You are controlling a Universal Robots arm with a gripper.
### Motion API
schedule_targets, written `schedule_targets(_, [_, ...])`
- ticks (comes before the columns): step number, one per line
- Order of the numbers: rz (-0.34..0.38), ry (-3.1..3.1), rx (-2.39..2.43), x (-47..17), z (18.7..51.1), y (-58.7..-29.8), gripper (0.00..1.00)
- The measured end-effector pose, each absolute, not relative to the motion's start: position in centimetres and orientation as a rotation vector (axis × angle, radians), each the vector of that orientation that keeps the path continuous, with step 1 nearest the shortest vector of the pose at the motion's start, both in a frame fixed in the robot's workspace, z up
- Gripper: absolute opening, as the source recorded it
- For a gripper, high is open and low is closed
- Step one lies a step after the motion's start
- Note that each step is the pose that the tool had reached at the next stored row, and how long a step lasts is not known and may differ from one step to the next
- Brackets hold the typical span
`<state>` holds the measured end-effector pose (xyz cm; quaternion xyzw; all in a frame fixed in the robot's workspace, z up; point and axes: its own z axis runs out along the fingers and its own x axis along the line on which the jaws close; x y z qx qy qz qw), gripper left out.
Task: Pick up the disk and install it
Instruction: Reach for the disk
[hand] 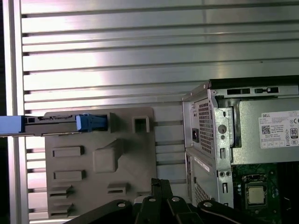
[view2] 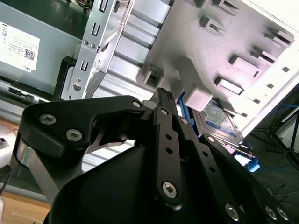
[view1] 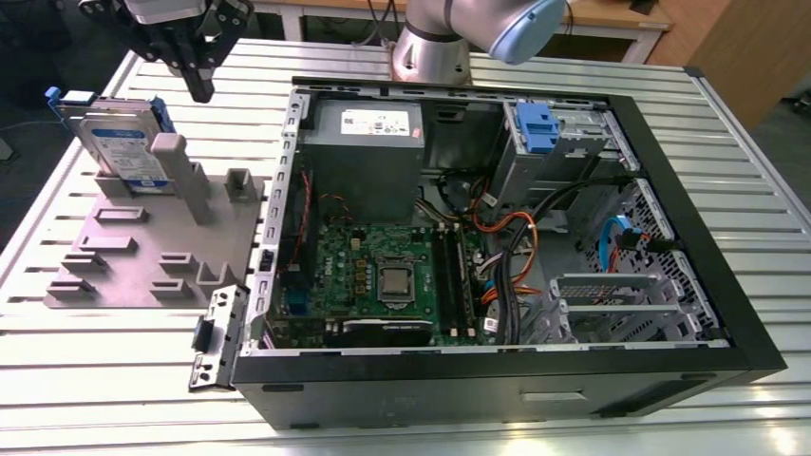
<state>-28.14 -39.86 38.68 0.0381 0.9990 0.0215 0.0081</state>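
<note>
The pick-up step is in hand, with no grasp made yet. The disk [view1: 121,142] stands on edge in the grey holder [view1: 140,256], on the counter [view1: 76,380] at the exterior view's left, beside the open computer case [view1: 709,218]. The hand [view1: 200,90] hangs above the holder, apart from the disk on its case side, fingers pointing down. They look closed on nothing, though the tips are hard to read. A grasp would call for parting them and aligning over the disk's top edge.
</note>
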Motion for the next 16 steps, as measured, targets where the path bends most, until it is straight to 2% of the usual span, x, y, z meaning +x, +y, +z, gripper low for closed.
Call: schedule_targets(16, [0.067, 3.128, 0.120, -28.54, 38.58, -39.86, 0.11])
